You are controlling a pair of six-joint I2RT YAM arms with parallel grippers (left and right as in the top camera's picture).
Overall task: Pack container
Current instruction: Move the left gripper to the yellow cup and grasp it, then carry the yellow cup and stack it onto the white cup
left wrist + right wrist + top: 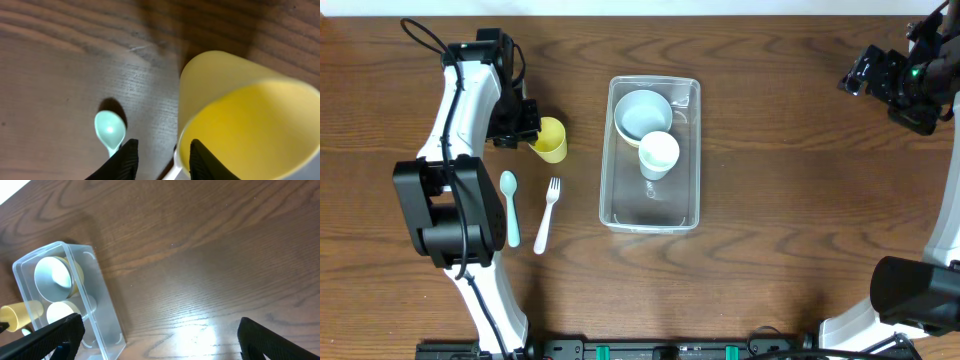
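The container (650, 207) sits mid-table, a bowl (642, 113) and a white cup (658, 154) packed inside. The left gripper (164, 159) is closing on the yellow cup (551, 140) nearby. The right gripper (160, 339) gapes empty. The fork (548, 213) and spoon (509, 205) are left.

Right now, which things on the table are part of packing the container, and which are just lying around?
Job: container, blue bowl and white cup inside it, yellow cup at the left gripper.
Lying about, probably next: teal spoon, white fork.
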